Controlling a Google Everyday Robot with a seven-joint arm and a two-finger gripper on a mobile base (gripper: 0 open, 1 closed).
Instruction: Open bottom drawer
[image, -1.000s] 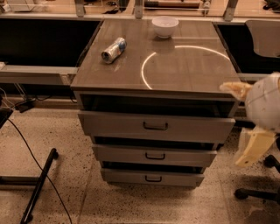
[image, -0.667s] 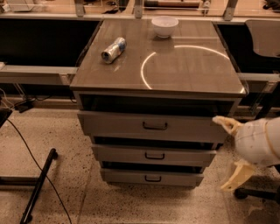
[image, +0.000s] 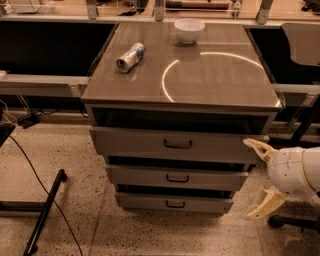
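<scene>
No legible text — none readable on the can (image: 131, 56), tool (image: 246, 179) at lower right beside bottom drawer (image: 150, 201)

Warm amber light falls from overhead and tints everything. It leaves a bright curved arc of glare (image: 165, 82) on the glossy surface (image: 225, 87). The white bowl (image: 189, 30) throws a soft shadow toward the camera, and the can (image: 131, 56) carries a small highlight. The gaps above each drawer front sink into near-black shadow, and the bottom drawer (image: 175, 202) sits dimmest of the three. The gripper (image: 247, 180), at lower right beside the drawers, is the palest thing in view; its spread fingers (image: 260, 148) catch the light. The bench recesses (image: 50, 50) are almost black.
</scene>
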